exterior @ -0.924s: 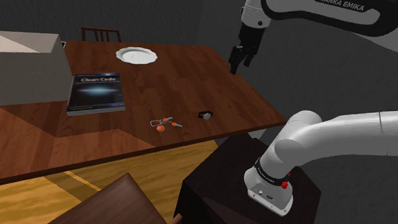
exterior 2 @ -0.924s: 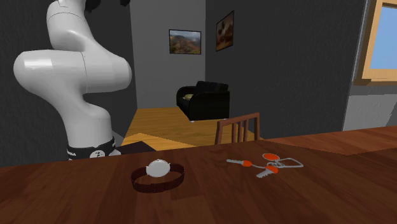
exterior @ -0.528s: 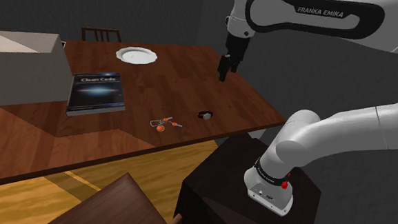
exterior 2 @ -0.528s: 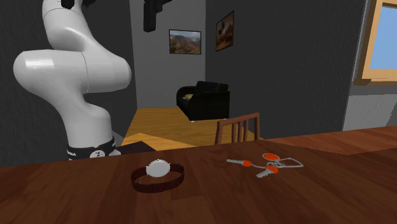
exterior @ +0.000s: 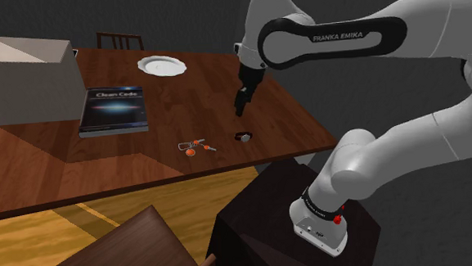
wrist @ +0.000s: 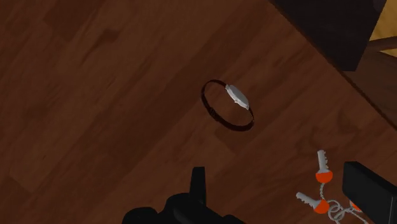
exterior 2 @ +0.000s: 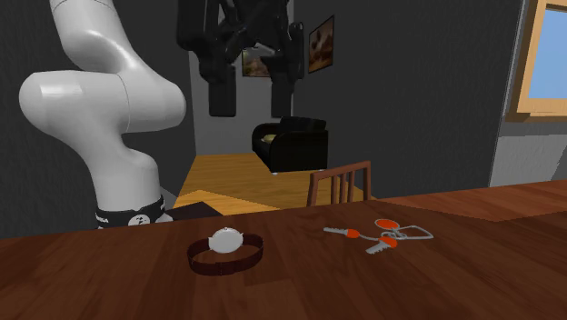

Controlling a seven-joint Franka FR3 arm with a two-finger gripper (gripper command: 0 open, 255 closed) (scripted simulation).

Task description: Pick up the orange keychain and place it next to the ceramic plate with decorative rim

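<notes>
The orange keychain (exterior: pixel 196 146), a ring with orange-headed keys, lies on the dark wooden table (exterior: pixel 56 165) near its front edge. It also lies flat on the table in the second exterior view (exterior 2: pixel 386 235). The white plate (exterior: pixel 161 66) with a wavy rim sits at the far side. My black gripper (exterior: pixel 242 101) hangs open well above the table, over a wristwatch (exterior: pixel 243 137) that lies to the shoulder view's right of the keys. Its fingers (exterior 2: pixel 221 91) stand wide apart with nothing between them. In the wrist view the keys (wrist: pixel 321 191) lie close to one finger (wrist: pixel 369 191).
A dark book (exterior: pixel 113 109) and a large pale box (exterior: pixel 23 76) sit at the shoulder view's left. A wooden chair (exterior: pixel 129 251) stands before the table, another (exterior: pixel 118 41) behind it. A black armchair (exterior 2: pixel 291 141) stands far off.
The arm has swung toward the shoulder view's left and lowered, bringing the gripper from beyond the table's edge to above the watch. The fingers stayed open. Nothing on the table moved.
</notes>
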